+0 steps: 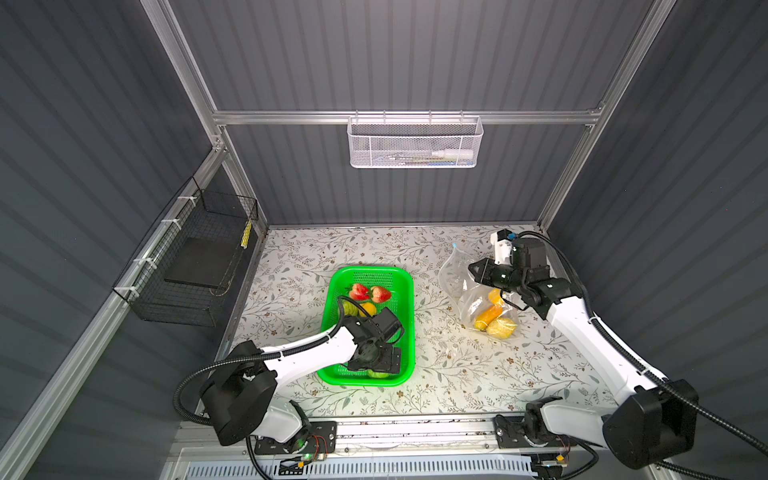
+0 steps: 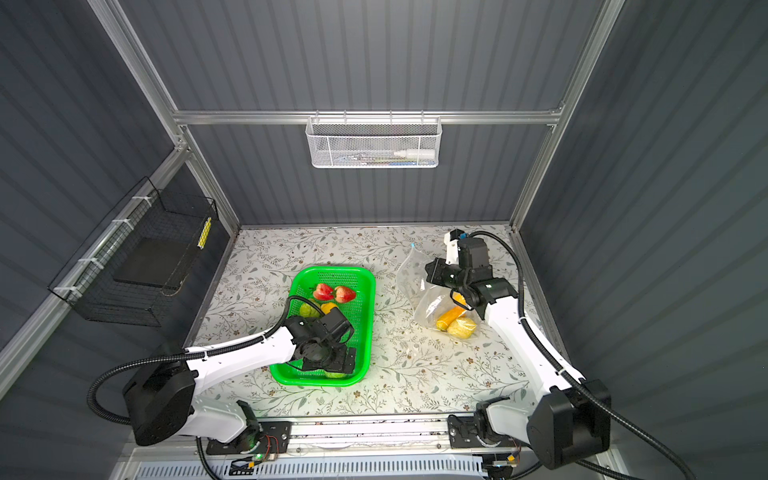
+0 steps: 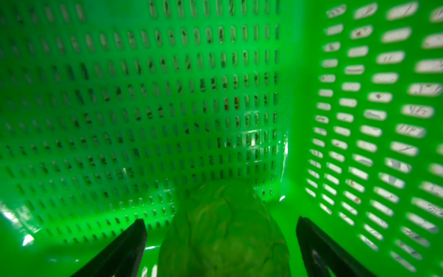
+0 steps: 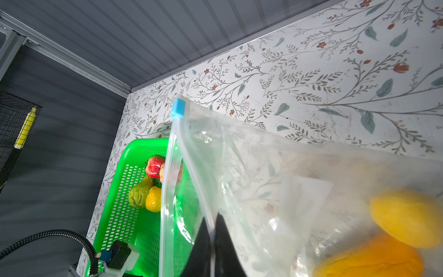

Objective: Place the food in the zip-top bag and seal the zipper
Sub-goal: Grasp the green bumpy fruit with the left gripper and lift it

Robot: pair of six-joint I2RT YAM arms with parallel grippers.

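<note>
Bag (image 1: 451, 270), clear and crinkly, sits on the right side of a floral surface (image 1: 457, 374), toward the back right corner. Its lower end rests on the surface and holds a yellow round fruit (image 1: 494, 296), an orange long fruit (image 1: 490, 313) and a pale ridged fruit (image 1: 500, 327). Its mouth end is raised, with the blue slider (image 4: 178, 108) at the top end of the zipper (image 4: 169, 148). The right jaws are clenched on the bag's film just inside the mouth edge. The right arm (image 1: 573, 328) runs from the front right along the surface's right edge, close to the side wall. Its wrist is turned inward, so the jaws point toward the middle.

A green basket (image 1: 410, 316) stands mid-surface, well apart from the bag. A bare strip of surface lies between them, and more open room lies in front of both. At the basket's far end lie two strawberries (image 1: 359, 292) (image 1: 381, 294), a green ball (image 1: 351, 308) and a yellow fruit (image 1: 369, 308).

The left arm (image 1: 316, 345) reaches in from the front left, wrist bent down into the basket's near end. The left jaws are spread wide, one finger on each side of a second green ball (image 3: 225, 235), with a gap on both sides. That ball lies close to the basket's near wall.
</note>
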